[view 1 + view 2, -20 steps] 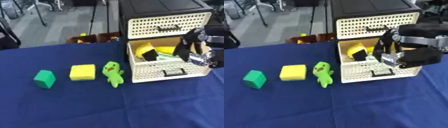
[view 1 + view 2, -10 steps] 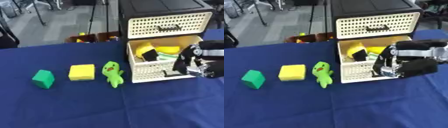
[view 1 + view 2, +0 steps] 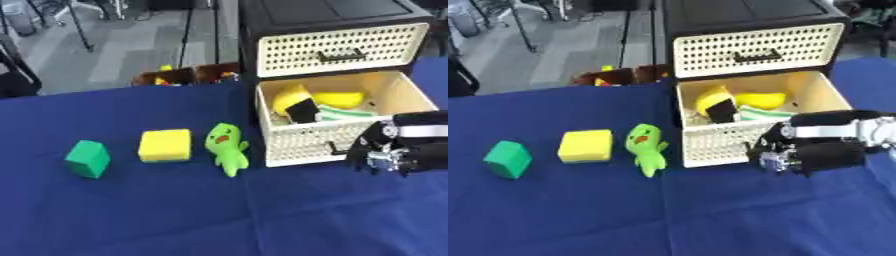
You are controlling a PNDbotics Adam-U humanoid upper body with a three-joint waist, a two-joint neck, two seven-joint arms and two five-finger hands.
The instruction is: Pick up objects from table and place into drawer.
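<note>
The right hand [image 3: 785, 152] hangs over the blue surface [image 3: 219, 215] just in front of the open lower drawer [image 3: 308, 142], at that drawer's handle. Its fingers [image 3: 360, 150] are curled downward and grip nothing; no object lies between them. The left hand appears in neither view.

Three objects lie on the surface to the left of the drawer, in one row, none touching another:
- one green frog-like toy [image 3: 227, 146], nearest the drawer, just beside its front left corner;
- one yellow block [image 3: 165, 145], next to the left;
- one green block [image 3: 87, 158], farthest from the drawer and well apart from the hand.

Inside the drawer lie yellow items [image 3: 337, 98], a black-faced piece [image 3: 302, 110] and a pale green flat item [image 3: 344, 113]; their exact count cannot be told.

Above the open drawer, one closed upper drawer [image 3: 337, 46] sits in the black cabinet [image 3: 324, 10].

The right eye view shows more of the forearm [image 3: 842, 132] behind the hand; both views cut it off at the frame edge.
</note>
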